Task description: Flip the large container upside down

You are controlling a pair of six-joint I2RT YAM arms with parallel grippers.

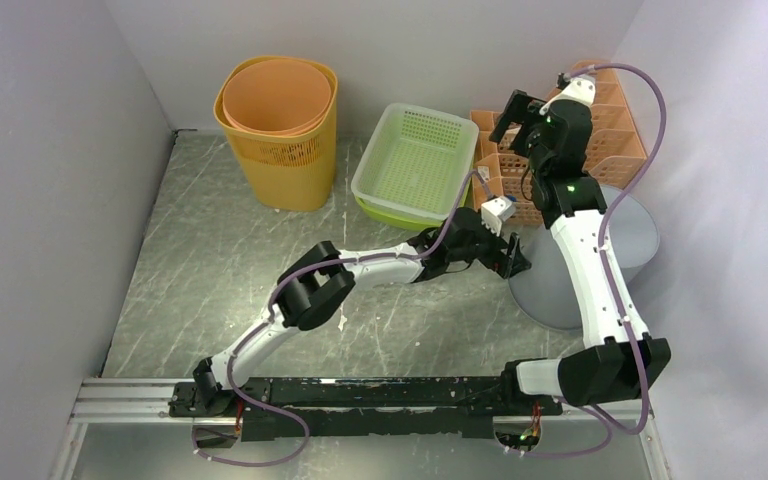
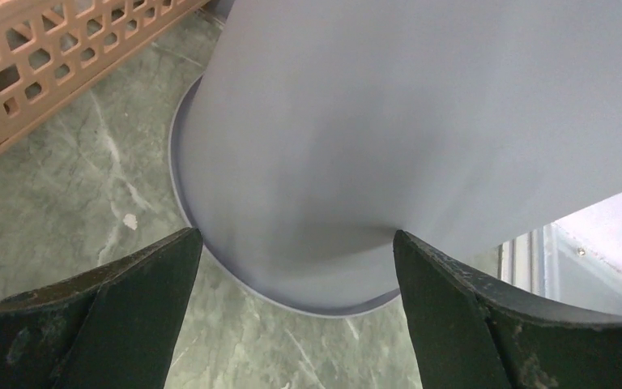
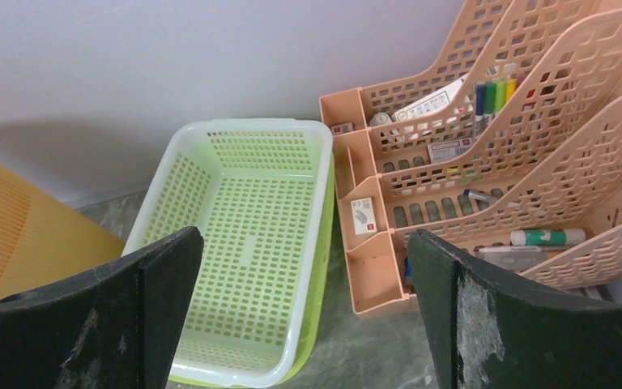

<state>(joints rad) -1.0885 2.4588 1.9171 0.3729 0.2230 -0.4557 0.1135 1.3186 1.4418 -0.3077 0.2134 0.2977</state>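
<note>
The large container [image 1: 628, 232] is a pale grey bin at the right of the table, partly hidden behind my right arm. In the left wrist view the large container [image 2: 421, 121] fills most of the frame, its flanged rim resting on the table and its body rising from it. My left gripper [image 1: 508, 258] is low beside the bin's left side, open, and the left gripper [image 2: 296, 239] has its fingers spread just short of the wall, touching nothing. My right gripper [image 1: 516, 116] hangs high over the back right, and the right gripper [image 3: 304, 235] is open and empty.
Nested yellow and orange bins [image 1: 280, 130] stand at the back left. A light green perforated basket [image 1: 415, 160] sits at the back middle, beside a peach desk organizer [image 1: 615, 135] holding pens and small items. Grey walls close in on both sides.
</note>
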